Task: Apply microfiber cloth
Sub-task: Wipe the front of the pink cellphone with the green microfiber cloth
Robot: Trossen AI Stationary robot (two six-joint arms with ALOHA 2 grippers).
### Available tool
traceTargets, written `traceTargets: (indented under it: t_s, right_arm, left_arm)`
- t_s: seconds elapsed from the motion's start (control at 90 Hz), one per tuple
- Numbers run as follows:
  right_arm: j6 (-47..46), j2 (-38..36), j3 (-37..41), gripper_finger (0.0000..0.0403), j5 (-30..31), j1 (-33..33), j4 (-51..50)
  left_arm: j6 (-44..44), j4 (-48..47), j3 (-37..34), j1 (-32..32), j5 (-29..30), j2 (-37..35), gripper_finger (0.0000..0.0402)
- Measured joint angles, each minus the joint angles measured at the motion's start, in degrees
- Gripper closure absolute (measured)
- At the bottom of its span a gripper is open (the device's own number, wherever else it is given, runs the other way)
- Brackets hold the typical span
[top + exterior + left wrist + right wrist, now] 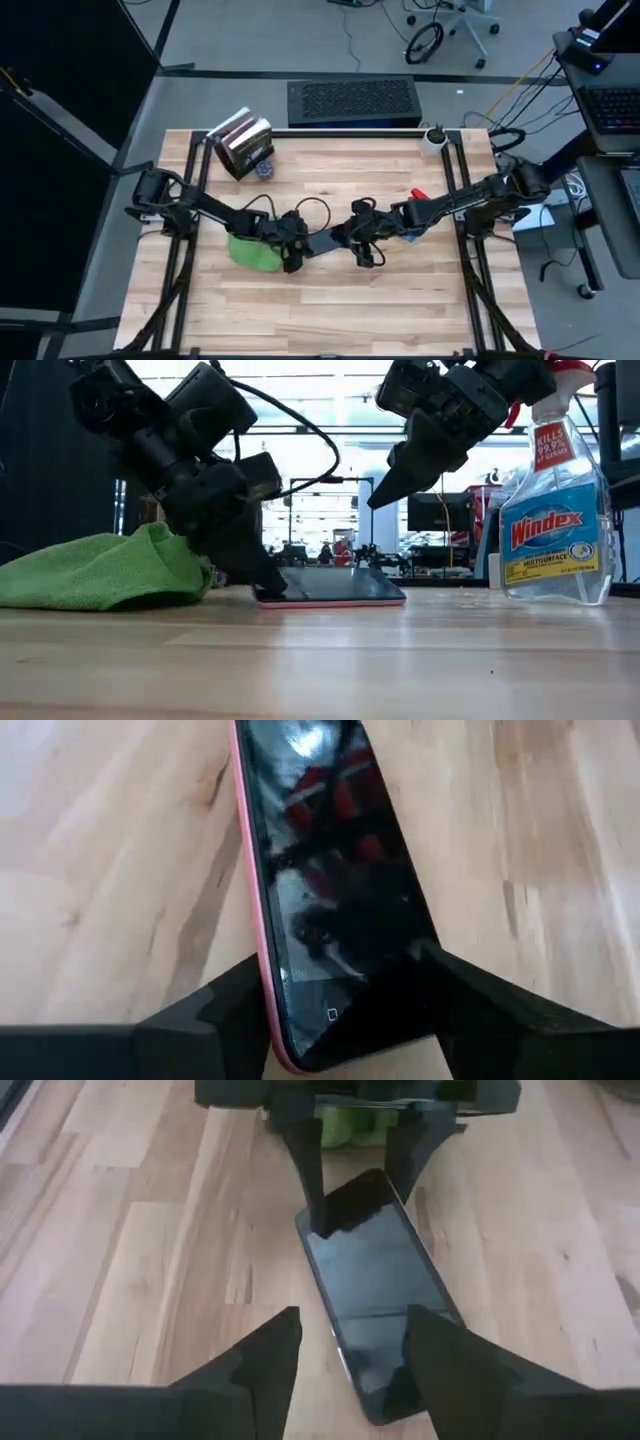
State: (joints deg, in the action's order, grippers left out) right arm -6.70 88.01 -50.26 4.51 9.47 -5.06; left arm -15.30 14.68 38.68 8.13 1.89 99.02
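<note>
The green microfiber cloth (250,252) (100,570) lies in a heap on the table under my left arm's wrist; no finger is on it. A small black device with a pink rim (330,588) (385,1295) is held tilted, its far long edge off the table. My left gripper (262,582) (345,1010) stands at the device's end nearest the cloth, shut on it. My right gripper (385,495) (350,1365) hangs open above the device's other end, well clear of it. My left gripper pinches the device's two long edges (268,1005) between its two fingers, close to the end nearest the cloth. The fingers (312,1200) come down steeply from above and from the table's left, lying across the device. The device is tilted, its far long edge raised off the table.
A clear Windex spray bottle with a red trigger (555,510) (415,195) stands right of the device, under my right arm. A stack of books (243,145) lies at the far left, and a white cup (433,138) stands at the far right. Bare wood lies toward the near edge.
</note>
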Motion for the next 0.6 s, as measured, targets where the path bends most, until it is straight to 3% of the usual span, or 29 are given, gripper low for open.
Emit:
traceTargets:
  t_s: [0.444, 0.6]
  right_arm:
    - [-0.8, 0.0, 0.0, 0.0236, 0.0, 0.0, 0.0]
    - [-1.0, 0.0, 0.0, 0.0236, 0.0, 0.0, 0.0]
  left_arm:
    - [-3.7, 0.9, 0.0, -1.8, -3.3, 0.4, 0.0185]
    - [-3.5, 0.7, 0.0, -2.8, -4.8, 0.4, 0.0163]
